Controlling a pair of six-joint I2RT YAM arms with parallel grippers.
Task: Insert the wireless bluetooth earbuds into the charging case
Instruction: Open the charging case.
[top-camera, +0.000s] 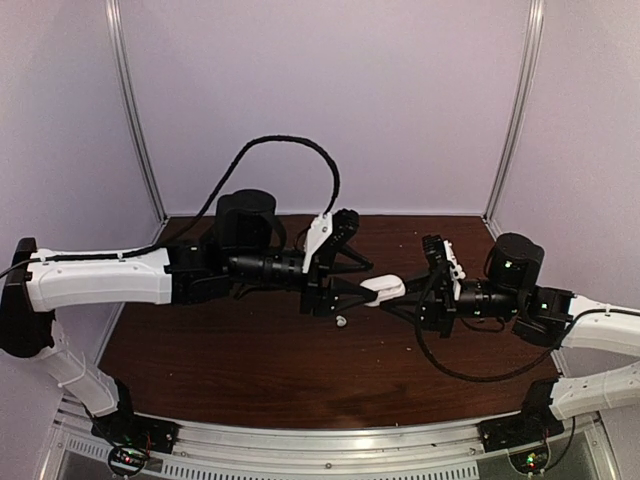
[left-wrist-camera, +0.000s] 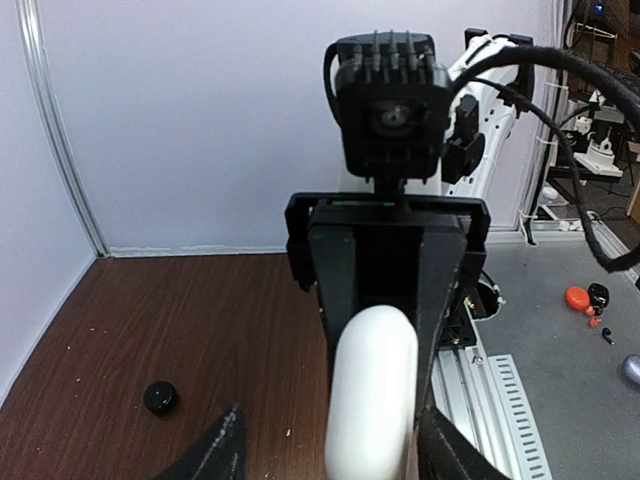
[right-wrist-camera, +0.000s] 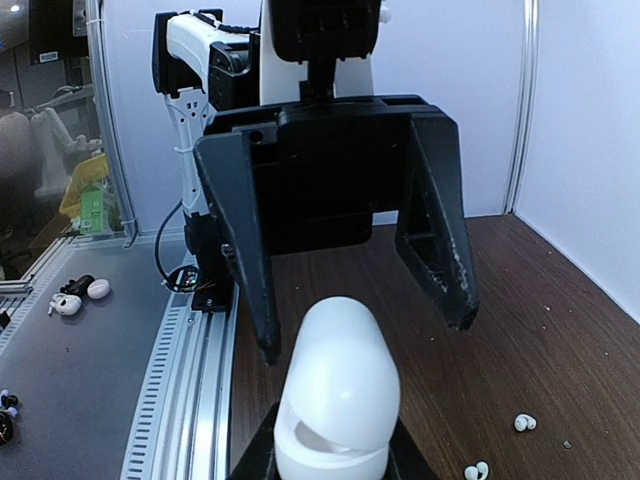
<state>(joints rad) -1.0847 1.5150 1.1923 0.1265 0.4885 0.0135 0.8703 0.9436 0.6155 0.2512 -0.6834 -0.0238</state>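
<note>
The white oval case (right-wrist-camera: 340, 380) is the closest thing. The right gripper (top-camera: 402, 297) clamps its near end, and its long axis points straight at the left gripper (top-camera: 366, 286), whose jaws stand open on either side of the rounded tip. On the table (right-wrist-camera: 570, 300) lie two white earbuds (right-wrist-camera: 524, 422), close together and too small to tell their direction. There is also one black round object (left-wrist-camera: 160, 397).

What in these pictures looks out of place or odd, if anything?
Two white earbuds lie loose on the table, while the white case they belong in is held up above it by the right gripper. A small black round thing also lies alone on the table. Nothing looks broken or spilled.
</note>
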